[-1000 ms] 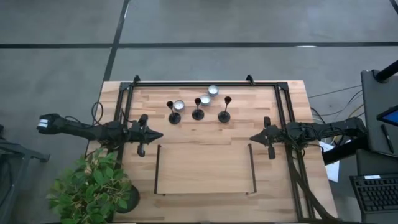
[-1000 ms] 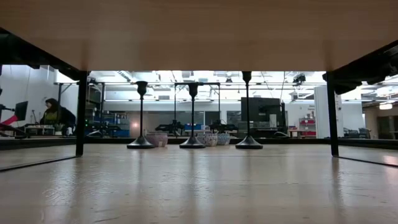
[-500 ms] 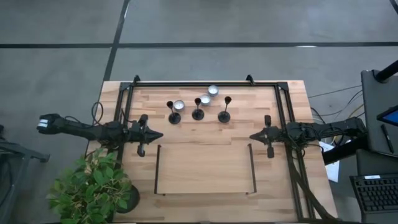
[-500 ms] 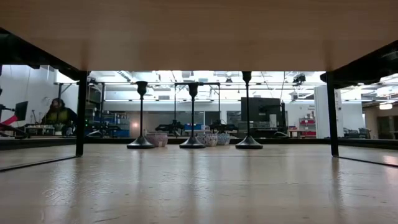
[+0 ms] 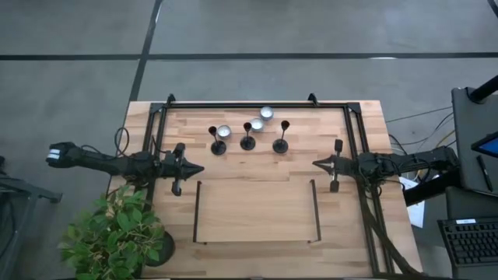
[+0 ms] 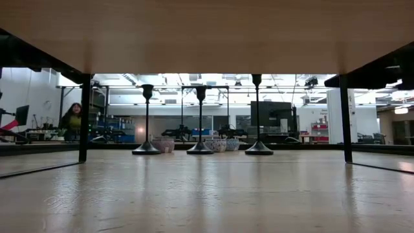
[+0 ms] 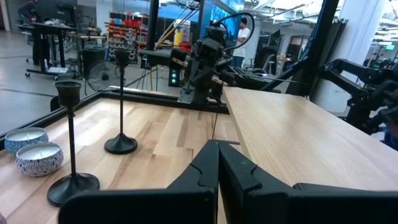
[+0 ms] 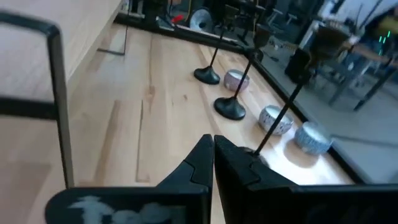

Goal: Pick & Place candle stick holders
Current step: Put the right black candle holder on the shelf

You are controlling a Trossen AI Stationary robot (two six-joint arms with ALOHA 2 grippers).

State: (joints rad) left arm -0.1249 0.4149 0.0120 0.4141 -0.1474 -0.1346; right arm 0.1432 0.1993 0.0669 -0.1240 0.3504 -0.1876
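Three black metal candle stick holders (image 5: pixel 248 137) stand in a row on the pale wooden tabletop (image 5: pixel 257 198), well ahead of both sets of jaws, with white tealights in silver cups (image 5: pixel 257 124) just beside them. Left jaws (image 5: pixel 199 168) closed, empty; right jaws (image 5: pixel 316 163) closed, empty, pointing inward. Risk: thin stems topple easily; closed jaws arriving unopened, or brushing a neighbouring tealight, could knock a holder over.

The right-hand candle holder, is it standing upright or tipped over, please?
Upright: the right candle holder stands on its flat base, stem vertical, cup on top.
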